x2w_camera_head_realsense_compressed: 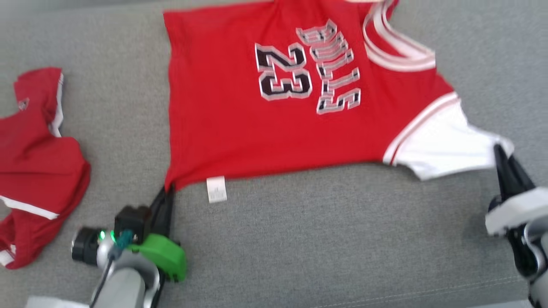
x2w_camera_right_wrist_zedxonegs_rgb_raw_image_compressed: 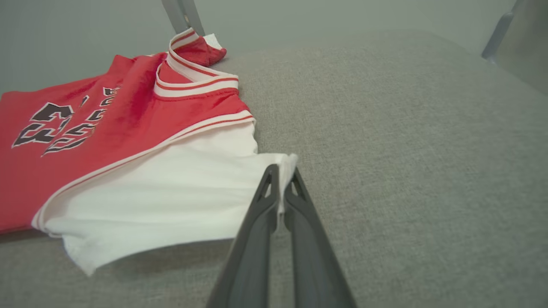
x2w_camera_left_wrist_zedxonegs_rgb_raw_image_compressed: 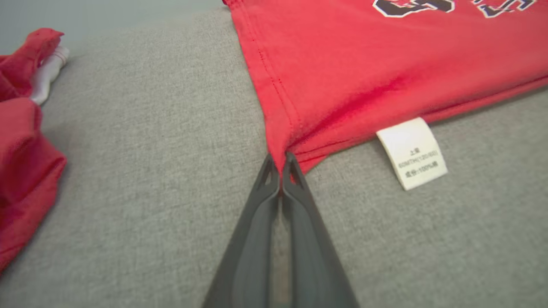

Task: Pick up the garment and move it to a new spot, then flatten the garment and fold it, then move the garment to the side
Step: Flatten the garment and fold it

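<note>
On the grey cloth surface (x2w_camera_head_realsense_compressed: pixel 299 239) in front of me the shirt (x2w_camera_head_realsense_compressed: pixel 239 111) lies spread out, print side up, hem twd my left, collar (x2w_camera_head_realsense_compressed: pixel 398 55) twd my right. My left claw (x2w_camera_left_wrist_zedxonegs_rgb_raw_image_compressed: pixel 280 166) is pinched fully closed on the near hem corner, nothing but red cloth betw. the tips. My right claw (x2w_camera_right_wrist_zedxonegs_rgb_raw_image_compressed: pixel 282 182) is closed the same way on the outer edge of the white sleeve (x2w_camera_right_wrist_zedxonegs_rgb_raw_image_compressed: pixel 171 188). The cloth pulls to a point at each pinch, so I judge it thin, soft, limp and very light, w/ no stiffness of its own: it'll sag betw. grips and wrinkle wherever it's slack. Not fragile, prob. not slippery on this coarse weave, so dragging may bunch it. Best holds are corners and stitched edges like the doubled hem and the striped rib trim at collar and armhole. The number-and-letter print looks a bit stiffer than the rest. A smooth white tag (x2w_camera_head_realsense_compressed: pixel 216 189) hangs off the near edge. A 2nd red garment (x2w_camera_head_realsense_compressed: pixel 34 162) lies crumpled well apart, to my left.
</note>
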Available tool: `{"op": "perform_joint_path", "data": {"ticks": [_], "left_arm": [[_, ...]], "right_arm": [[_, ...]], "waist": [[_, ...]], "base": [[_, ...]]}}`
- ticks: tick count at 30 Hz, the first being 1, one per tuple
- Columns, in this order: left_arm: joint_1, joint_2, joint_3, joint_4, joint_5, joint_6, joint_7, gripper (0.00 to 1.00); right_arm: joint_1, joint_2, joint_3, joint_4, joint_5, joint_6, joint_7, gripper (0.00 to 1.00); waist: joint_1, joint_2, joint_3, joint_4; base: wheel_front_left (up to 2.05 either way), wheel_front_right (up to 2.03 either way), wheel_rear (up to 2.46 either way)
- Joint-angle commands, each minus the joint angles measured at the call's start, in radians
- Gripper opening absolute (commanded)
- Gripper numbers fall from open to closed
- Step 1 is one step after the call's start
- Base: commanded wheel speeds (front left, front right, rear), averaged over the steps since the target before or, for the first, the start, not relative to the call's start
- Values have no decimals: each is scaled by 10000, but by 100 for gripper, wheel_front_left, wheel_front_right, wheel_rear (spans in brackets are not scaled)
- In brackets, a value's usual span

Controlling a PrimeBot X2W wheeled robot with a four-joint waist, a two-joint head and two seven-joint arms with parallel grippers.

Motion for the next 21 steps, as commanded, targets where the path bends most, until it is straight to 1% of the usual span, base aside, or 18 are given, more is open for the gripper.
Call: {"op": "perform_joint_path", "data": {"ticks": [1, 3, 5, 7, 15, 21], "left_arm": [[483, -20, 196, -47, -64, 63, 15, 0], [1222, -193, 572, -116, -140, 82, 15, 0], [1846, -311, 774, -140, 15, -39, 13, 0], [2457, -463, 1008, -189, 80, -56, 13, 0], [4030, -849, 1772, -424, 365, -231, 13, 0], [4528, -1075, 2084, -529, 611, -370, 13, 0]], "right_arm": [[395, -91, -67, 118, 19, -25, -35, 0], [1056, 32, -129, 267, 131, -26, -35, 0], [1652, 88, -248, 343, 144, -32, -35, 0], [2277, 166, -236, 410, 171, -32, -36, 0], [3825, 279, -486, 68, 435, -34, -36, 0], [4511, 134, -566, -538, 533, -34, -37, 0]], "waist": [[1, -1, -1563, -163], [1, -1, -2075, -138], [1, -1, -2531, -109], [1, -1, -2956, -88], [1, -1, -3456, -50], [1, -1, -3520, -19]], "base": [[0, 0, 0], [0, 0, 0], [0, 0, 0], [0, 0, 0], [0, 0, 0], [0, 0, 0]]}}
